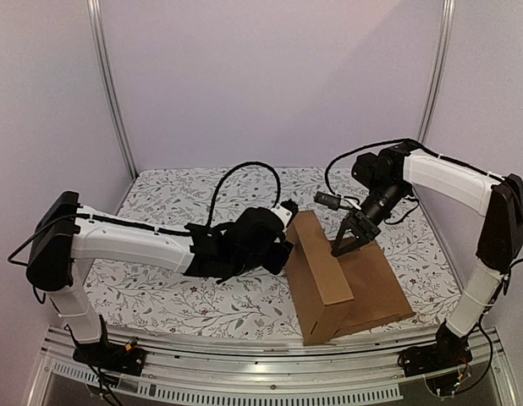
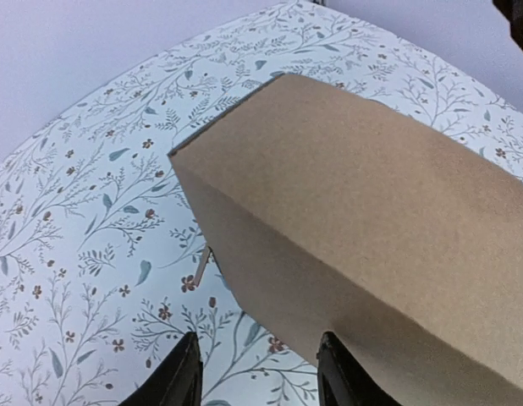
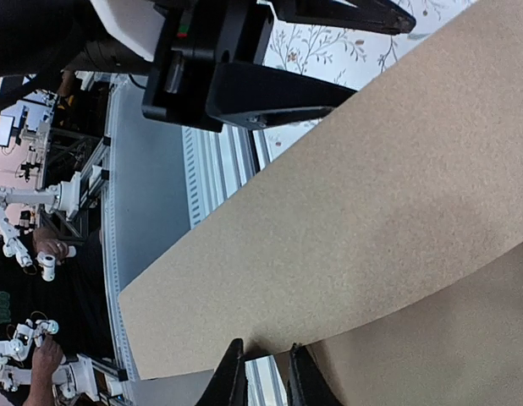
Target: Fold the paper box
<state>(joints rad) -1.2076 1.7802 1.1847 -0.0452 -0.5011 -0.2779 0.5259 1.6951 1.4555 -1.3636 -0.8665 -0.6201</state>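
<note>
A brown paper box (image 1: 355, 283) lies at the lower centre-right of the overhead view on a floral tablecloth (image 1: 160, 296), with one long panel raised. The left gripper (image 2: 260, 359) is just beside its left side, fingers well apart, holding nothing. The right gripper (image 3: 263, 368), nearly closed, appears to pinch the raised panel's edge.

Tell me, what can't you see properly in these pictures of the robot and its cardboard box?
- Top view: the fingers of the left gripper are mostly lost behind its own black wrist.
- Left wrist view: the paper box runs off the right edge, so its far end is cut off.
- Right wrist view: the right gripper sits at the bottom edge, and whether it pinches the cardboard is unclear.
</note>
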